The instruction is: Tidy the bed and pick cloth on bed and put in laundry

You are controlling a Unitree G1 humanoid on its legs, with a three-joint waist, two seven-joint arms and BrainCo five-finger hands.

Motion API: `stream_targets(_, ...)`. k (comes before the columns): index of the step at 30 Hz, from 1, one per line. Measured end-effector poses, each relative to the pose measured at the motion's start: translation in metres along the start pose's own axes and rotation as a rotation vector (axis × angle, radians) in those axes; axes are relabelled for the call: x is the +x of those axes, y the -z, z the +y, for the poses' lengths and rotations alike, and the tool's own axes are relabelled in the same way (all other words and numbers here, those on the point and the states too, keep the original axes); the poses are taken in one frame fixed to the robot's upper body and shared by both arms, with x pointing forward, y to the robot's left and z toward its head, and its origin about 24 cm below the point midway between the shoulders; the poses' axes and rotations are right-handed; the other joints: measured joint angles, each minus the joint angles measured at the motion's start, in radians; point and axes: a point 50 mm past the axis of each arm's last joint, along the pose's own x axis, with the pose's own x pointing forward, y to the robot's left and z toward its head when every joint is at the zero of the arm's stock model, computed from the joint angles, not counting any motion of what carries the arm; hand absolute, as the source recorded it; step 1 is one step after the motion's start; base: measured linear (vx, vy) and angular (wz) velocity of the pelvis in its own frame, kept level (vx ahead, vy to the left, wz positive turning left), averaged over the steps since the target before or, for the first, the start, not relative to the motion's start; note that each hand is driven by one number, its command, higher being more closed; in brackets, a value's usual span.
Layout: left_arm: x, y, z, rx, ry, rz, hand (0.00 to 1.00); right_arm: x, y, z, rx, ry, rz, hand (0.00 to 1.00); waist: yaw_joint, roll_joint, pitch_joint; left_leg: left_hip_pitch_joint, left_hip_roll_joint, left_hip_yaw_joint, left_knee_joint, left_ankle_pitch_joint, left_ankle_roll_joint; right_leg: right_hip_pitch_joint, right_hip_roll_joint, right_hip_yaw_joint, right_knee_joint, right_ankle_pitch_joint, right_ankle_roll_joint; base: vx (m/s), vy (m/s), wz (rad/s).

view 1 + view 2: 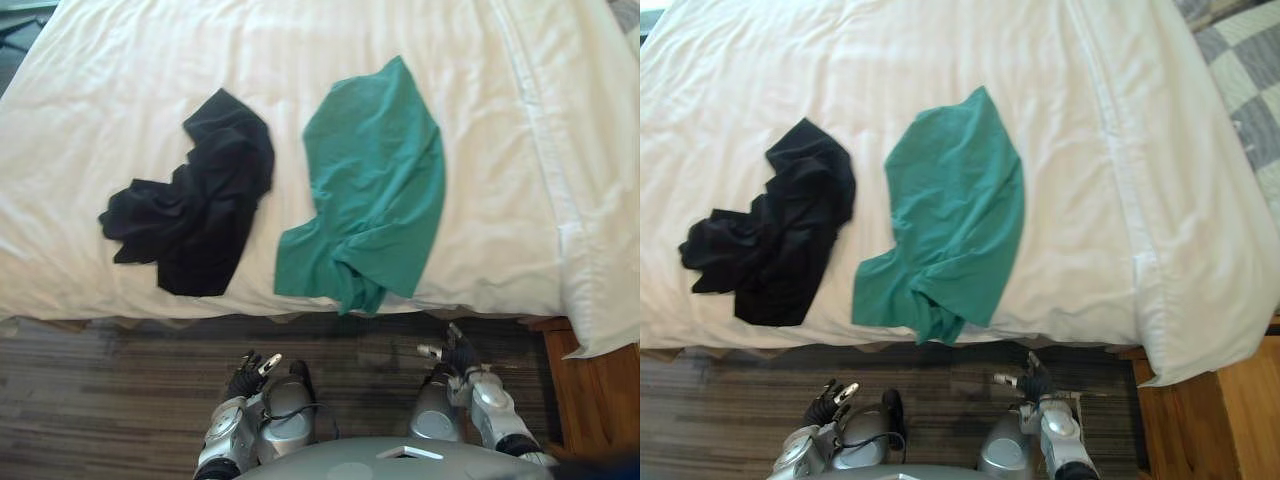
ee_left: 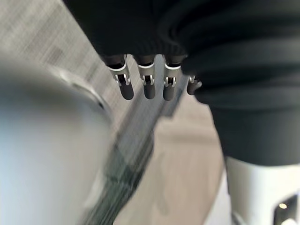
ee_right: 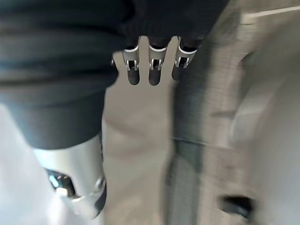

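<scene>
Presently, we list: green cloth, spread, one fold over the near edge of the bed; black cloth, crumpled, beside it toward the left edge. The left hand and right hand hang below that near edge, fingers relaxed, empty (nothing picked yet). Next, we judge: reach for a cloth; the laundry's place we cannot tell.

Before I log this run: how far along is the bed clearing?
Nothing looks done: the black cloth and the green cloth both lie on the bed. Nothing is in hand: the left hand and right hand are open, short of the bed's edge. Left: picking up both cloths, taking them to laundry.
</scene>
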Motion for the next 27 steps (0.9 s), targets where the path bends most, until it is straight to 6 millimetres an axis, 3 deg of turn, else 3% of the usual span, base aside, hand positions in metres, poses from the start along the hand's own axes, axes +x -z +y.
stream_targets(2, 0.002, -0.001, 0.0, 0.019, 0.002, 0.018, 0.0, -0.003, 0.006, 0.006, 0.039, -0.011, 0.002, 0.0, -0.004, -0.001, -0.008, 0.007, -0.011, -0.005, 0.014, -0.014, 0.011, 0.034, -0.001, -0.002, -0.042, 0.06, -0.022, -0.01, 0.251, 0.02)
stream_targets(4, 0.002, 0.001, 0.002, 0.06, 0.0, 0.041, 0.0, -0.004, 0.01, 0.017, 0.052, -0.063, -0.003, 0.0, 0.002, -0.009, -0.02, 0.037, -0.007, 0.004, -0.027, 0.0, 0.022, 0.037, 0.019, -0.026, -0.055, 0.128, -0.107, -0.04, 0.185, -0.17)
stream_targets(5, 0.001, 0.005, 0.003, 0.066, -0.007, 0.056, 0.0, -0.006, 0.012, 0.019, 0.047, -0.084, -0.011, 0.0, 0.0, -0.015, -0.037, 0.052, -0.011, 0.005, -0.068, 0.021, 0.027, 0.036, 0.038, -0.023, -0.063, 0.141, -0.126, -0.03, 0.11, 0.11)
stream_targets(7, 0.001, 0.003, 0.006, 0.09, -0.01, 0.064, 0.0, -0.01, 0.014, 0.027, 0.028, -0.127, -0.046, 0.0, -0.026, -0.025, -0.071, 0.083, -0.009, -0.032, -0.215, 0.118, 0.027, 0.032, 0.163, 0.043, -0.039, 0.039, -0.127, 0.0, 0.026, 0.43)
stream_targets(9, 0.004, 0.0, -0.003, 0.115, 0.023, 0.062, 0.0, -0.013, 0.016, 0.028, 0.02, -0.136, -0.063, 0.0, -0.029, -0.037, -0.073, 0.098, -0.016, -0.06, -0.29, 0.171, 0.022, 0.035, 0.265, 0.121, -0.037, -0.063, -0.145, -0.04, -0.075, 0.39)
stream_targets(10, 0.005, -0.001, -0.005, 0.121, 0.029, 0.061, 0.0, -0.014, 0.017, 0.029, 0.013, -0.144, -0.066, 0.0, -0.024, -0.049, -0.08, 0.106, -0.033, -0.064, -0.317, 0.19, 0.017, 0.049, 0.274, 0.133, -0.069, -0.1, -0.156, -0.08, -0.103, 0.29)
stream_targets(14, 0.003, 0.013, -0.009, 0.102, 0.002, 0.103, 0.0, -0.015, 0.016, 0.026, -0.004, -0.15, -0.08, 0.0, -0.045, -0.005, -0.079, 0.196, -0.025, -0.082, -0.449, 0.267, 0.008, 0.099, 0.297, 0.122, -0.092, -0.103, -0.156, -0.03, -0.064, 0.09)
stream_targets(19, -0.004, 0.024, 0.007, 0.029, -0.091, 0.125, 0.0, -0.015, 0.022, 0.026, -0.002, -0.114, -0.046, 0.0, -0.033, -0.003, -0.088, 0.25, -0.021, -0.078, -0.458, 0.264, 0.001, 0.152, 0.301, 0.12, -0.103, -0.103, -0.156, 0.0, -0.01, 0.0)
stream_targets(22, -0.008, 0.03, 0.017, -0.055, -0.162, 0.132, 0.0, -0.016, 0.027, 0.029, 0.006, -0.114, -0.008, 0.0, -0.012, -0.023, -0.094, 0.252, -0.019, -0.051, -0.46, 0.264, 0.0, 0.15, 0.304, 0.144, -0.11, -0.093, -0.155, 0.0, 0.026, -0.17)
stream_targets(27, -0.013, 0.034, 0.02, -0.115, -0.215, 0.078, 0.0, -0.018, 0.034, 0.026, 0.111, -0.04, 0.041, 0.0, -0.013, -0.013, -0.1, 0.284, -0.02, -0.025, -0.464, 0.257, -0.003, 0.172, 0.302, 0.165, -0.123, -0.087, -0.152, -0.02, 0.025, -0.15)
